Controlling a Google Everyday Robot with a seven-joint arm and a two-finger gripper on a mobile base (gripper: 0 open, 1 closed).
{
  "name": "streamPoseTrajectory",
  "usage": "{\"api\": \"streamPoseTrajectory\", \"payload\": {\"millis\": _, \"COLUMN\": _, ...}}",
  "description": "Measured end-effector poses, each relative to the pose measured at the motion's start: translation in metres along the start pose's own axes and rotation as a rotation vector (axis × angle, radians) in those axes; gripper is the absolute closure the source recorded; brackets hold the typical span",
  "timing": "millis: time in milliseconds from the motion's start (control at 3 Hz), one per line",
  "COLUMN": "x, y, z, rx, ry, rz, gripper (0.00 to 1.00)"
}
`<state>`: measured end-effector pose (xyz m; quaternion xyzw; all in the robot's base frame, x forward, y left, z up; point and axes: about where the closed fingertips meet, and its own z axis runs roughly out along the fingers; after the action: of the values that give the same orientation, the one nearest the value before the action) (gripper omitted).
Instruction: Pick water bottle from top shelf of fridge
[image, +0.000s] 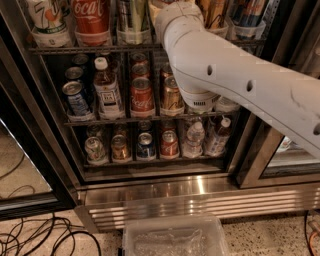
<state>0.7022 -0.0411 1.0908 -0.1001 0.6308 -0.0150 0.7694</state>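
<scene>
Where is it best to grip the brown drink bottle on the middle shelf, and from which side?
Likely its neck, under the white cap, from the front: it stands upright, taller than the blue can and red can close beside it, the top shelf overhead. The claw is out of view above.

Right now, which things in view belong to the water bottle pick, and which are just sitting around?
Job in hand:
- fridge
- top shelf
- clear bottle on it, probably the water bottle
- robot arm; its claw is out of view past the top edge

Just there:
- Coca-Cola bottle
- cans on the lower racks
- small water bottles
- clear bin on the floor
- cables
</scene>
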Motion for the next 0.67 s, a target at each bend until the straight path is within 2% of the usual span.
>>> {"api": "streamPoseTrajectory", "payload": {"millis": 333, "x": -0.009, "y": -0.001, "z": -0.004, "rx": 0.008, "ry": -0.033, "rz": 0.000, "gripper": 0.99}}
{"api": "streamPoseTrajectory", "payload": {"millis": 667, "x": -0.026, "y": -0.006, "z": -0.019, "rx": 0.023, "ry": -0.087, "rz": 0.026, "gripper": 1.00}}
